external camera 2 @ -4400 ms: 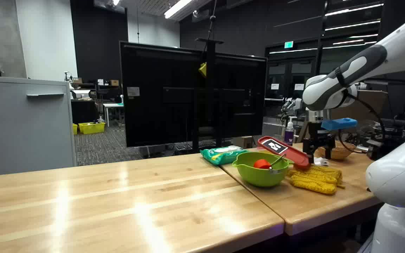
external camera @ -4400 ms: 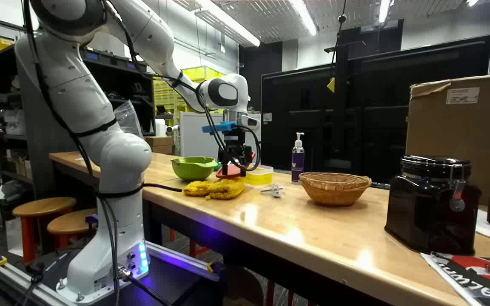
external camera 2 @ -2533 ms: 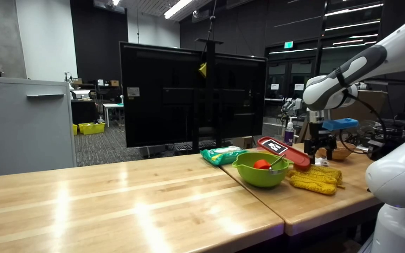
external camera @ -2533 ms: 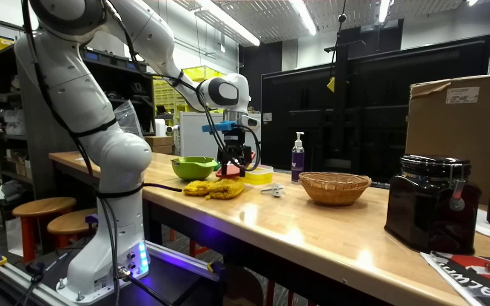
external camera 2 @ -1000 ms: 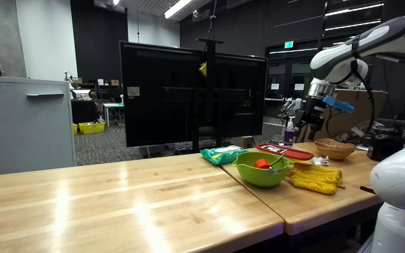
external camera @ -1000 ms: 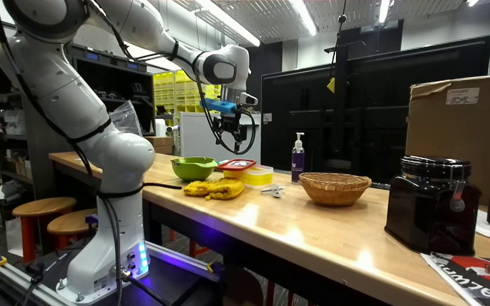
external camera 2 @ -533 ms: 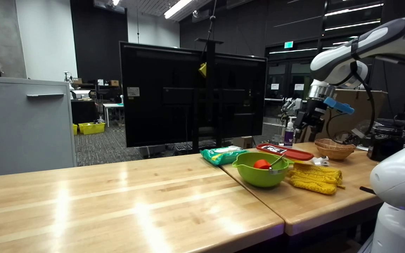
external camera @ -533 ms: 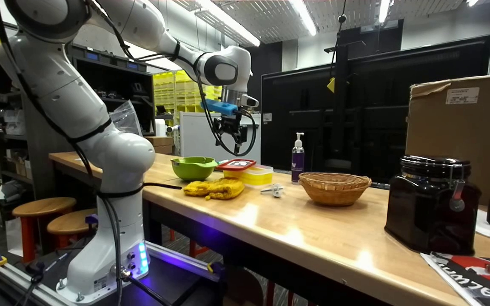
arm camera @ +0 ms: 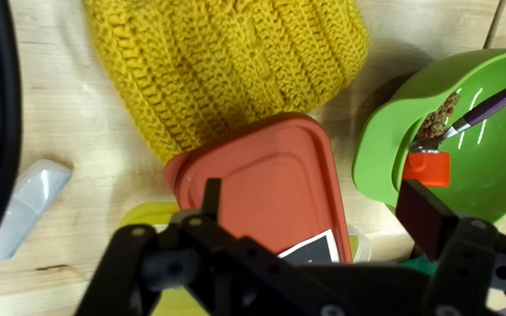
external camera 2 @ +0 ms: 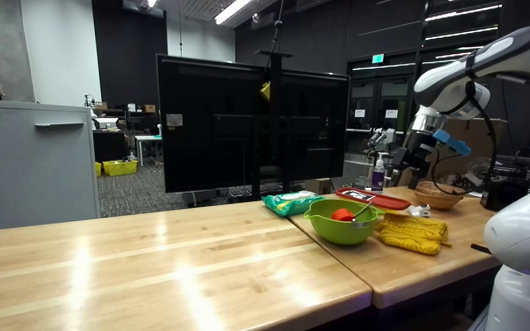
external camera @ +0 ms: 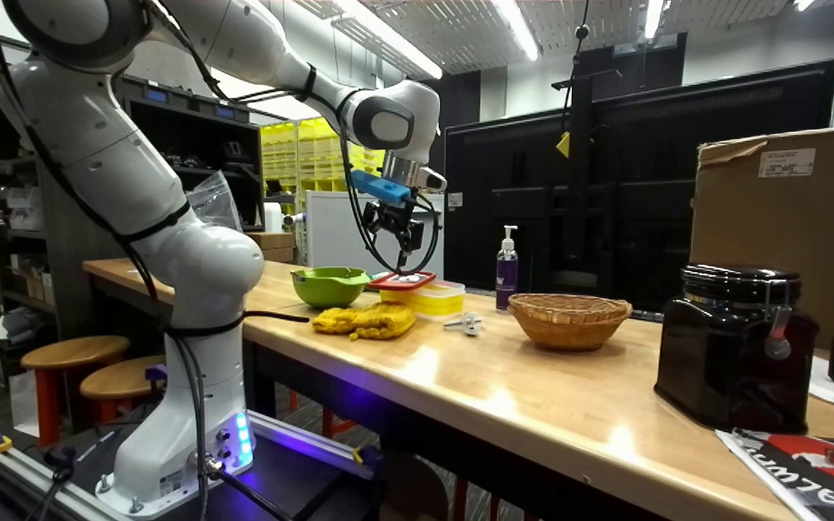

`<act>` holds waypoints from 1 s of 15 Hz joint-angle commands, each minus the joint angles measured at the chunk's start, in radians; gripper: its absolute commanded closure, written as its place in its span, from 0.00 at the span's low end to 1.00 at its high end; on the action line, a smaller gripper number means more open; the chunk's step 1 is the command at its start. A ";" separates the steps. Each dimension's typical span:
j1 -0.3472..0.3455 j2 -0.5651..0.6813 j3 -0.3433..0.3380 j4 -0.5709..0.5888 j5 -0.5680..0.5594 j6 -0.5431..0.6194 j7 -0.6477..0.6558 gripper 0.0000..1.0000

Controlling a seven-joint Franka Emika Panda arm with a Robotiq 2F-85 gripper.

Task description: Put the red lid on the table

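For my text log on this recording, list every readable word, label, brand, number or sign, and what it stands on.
"ALWA", rest unclear: flat red, black and white printed sheet.
"W": tall purple-labelled pump bottle.
Too small or blurred: any print on the brown cardboard box, large black panel, flat red plastic lid, small green sign, white door papers and soft green plastic pack.

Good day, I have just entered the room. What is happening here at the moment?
A robot arm is working over a wooden table. Its gripper is open, holds nothing and hangs above the red lid, which appears to rest on a yellow container. The red lid is meant to go on the table, and that is not yet done. A green bowl and a yellow knitted piece are nearby.
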State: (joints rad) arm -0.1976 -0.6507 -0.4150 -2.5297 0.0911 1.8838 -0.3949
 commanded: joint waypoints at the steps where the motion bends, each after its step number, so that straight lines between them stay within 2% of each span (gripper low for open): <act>1: -0.005 -0.002 -0.043 -0.013 0.052 -0.006 -0.053 0.00; 9: -0.005 0.031 -0.118 -0.044 0.135 0.023 -0.132 0.00; 15: -0.002 0.092 -0.144 -0.028 0.179 0.016 -0.188 0.00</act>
State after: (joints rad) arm -0.1982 -0.5980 -0.5492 -2.5758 0.2360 1.9017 -0.5400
